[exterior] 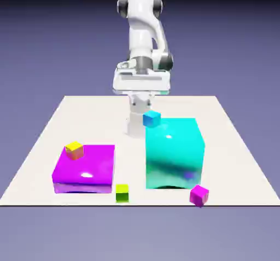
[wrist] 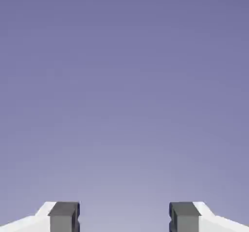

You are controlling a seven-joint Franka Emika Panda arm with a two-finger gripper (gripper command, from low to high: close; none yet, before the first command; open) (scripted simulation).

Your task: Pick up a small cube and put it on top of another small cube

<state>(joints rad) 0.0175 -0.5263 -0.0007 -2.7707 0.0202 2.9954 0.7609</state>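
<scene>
Looking from the exterior view, my claw hangs at the far middle of the table, its fingers partly hidden. A blue cube sits just beside it, on the far corner of the cyan block. The pink cube lies well away at the near edge, by that block's corner. The yellow cube rests on the magenta block; a green cube sits near it.

In the hand view, my fingertips stand wide apart, with only violet backdrop between them.
</scene>
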